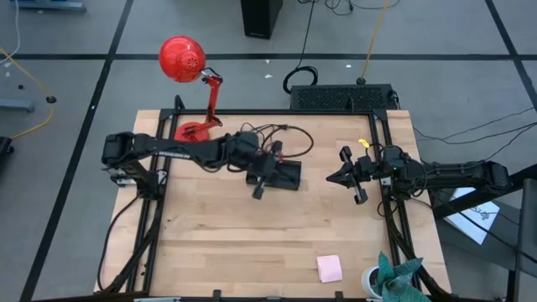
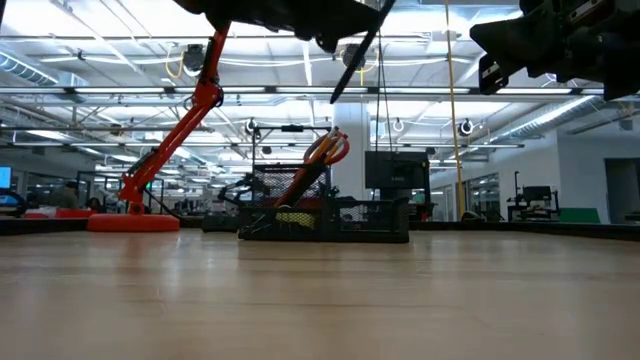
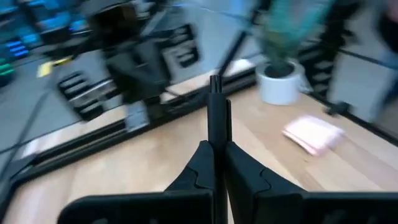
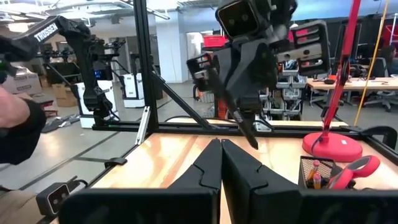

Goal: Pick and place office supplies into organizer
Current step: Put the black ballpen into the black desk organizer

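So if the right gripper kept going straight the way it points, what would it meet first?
Probably the left gripper and the black pen it holds, directly ahead of the shut right gripper; depth is unclear.

Blurred white cup (image 3: 279, 84), teal contents indistinct

- A red desk lamp with a round shade (image 1: 183, 60) and a round red base (image 1: 195, 132) stands at the 11 o'clock corner of the pale wooden counter (image 1: 252, 235).
- A white pot holding a teal-leaved plant (image 1: 388, 278) sits at the 5 o'clock corner.
- A large black box with cables (image 1: 342, 97) lies just past the counter's edge at 1 o'clock.
- A black frame (image 1: 390, 218) borders the counter.
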`<action>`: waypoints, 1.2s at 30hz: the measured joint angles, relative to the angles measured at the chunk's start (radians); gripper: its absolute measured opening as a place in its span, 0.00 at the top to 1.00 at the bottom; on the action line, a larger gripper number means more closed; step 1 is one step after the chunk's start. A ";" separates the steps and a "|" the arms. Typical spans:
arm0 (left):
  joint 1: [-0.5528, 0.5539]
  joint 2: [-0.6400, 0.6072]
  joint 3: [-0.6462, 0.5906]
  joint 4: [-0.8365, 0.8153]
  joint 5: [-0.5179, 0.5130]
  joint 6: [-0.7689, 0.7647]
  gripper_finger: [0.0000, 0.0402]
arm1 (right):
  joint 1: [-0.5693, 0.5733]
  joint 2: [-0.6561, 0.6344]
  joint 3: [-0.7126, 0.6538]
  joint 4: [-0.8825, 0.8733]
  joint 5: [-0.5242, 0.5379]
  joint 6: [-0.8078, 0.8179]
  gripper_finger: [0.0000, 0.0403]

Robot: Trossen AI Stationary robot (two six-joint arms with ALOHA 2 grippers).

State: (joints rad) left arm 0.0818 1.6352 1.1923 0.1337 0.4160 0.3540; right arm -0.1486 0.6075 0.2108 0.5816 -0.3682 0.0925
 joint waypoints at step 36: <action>0.248 -0.238 -0.496 0.402 -0.040 -0.035 0.98 | 0.000 0.013 0.001 0.058 0.085 0.022 1.00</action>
State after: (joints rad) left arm 0.3298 1.3974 0.6967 0.5353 0.3765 0.3190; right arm -0.1490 0.6203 0.2119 0.6399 -0.2832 0.1149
